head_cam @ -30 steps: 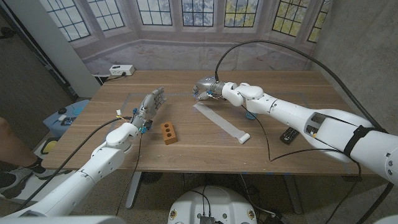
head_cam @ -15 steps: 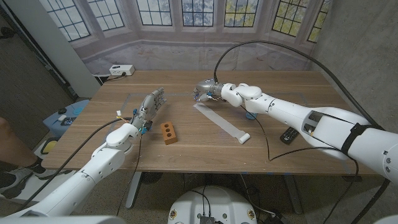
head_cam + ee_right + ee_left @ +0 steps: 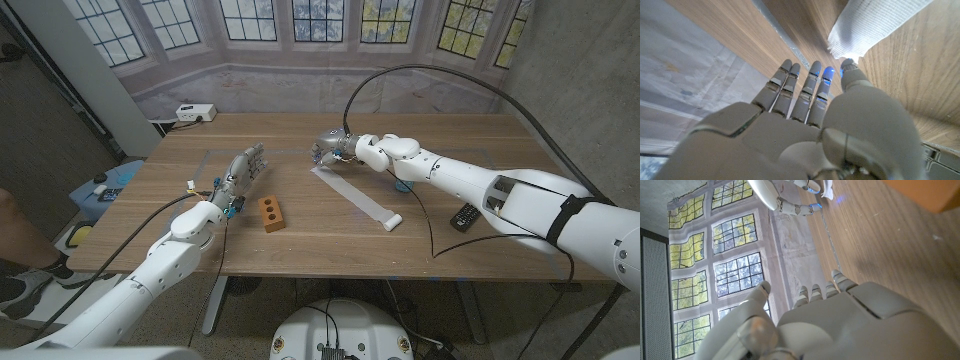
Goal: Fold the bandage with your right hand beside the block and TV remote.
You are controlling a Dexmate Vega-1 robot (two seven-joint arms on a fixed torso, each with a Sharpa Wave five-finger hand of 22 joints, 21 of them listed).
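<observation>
A white bandage [image 3: 352, 196] lies unrolled slantwise on the wooden table [image 3: 300, 250], with a small roll at its near end [image 3: 392, 222]. My right hand [image 3: 333, 147] is just over the strip's far end, fingers partly curled and holding nothing. In the right wrist view the bandage's frayed end [image 3: 875, 25] lies just beyond my thumb tip [image 3: 850, 67]. An orange block [image 3: 270, 212] sits left of the bandage. The black TV remote [image 3: 463, 216] lies to the right, by my right forearm. My left hand [image 3: 243, 170] stands behind the block, fingers apart and empty.
A black cable [image 3: 430, 215] loops from my right arm down across the table beside the remote. A small blue thing [image 3: 401, 185] lies under my right forearm. A white box [image 3: 195, 112] sits beyond the far left corner. A person's leg [image 3: 12, 235] shows at the left edge.
My right hand has edged slightly down and to the right, over the bandage's far end. The left hand, block, remote and bandage have not moved.
</observation>
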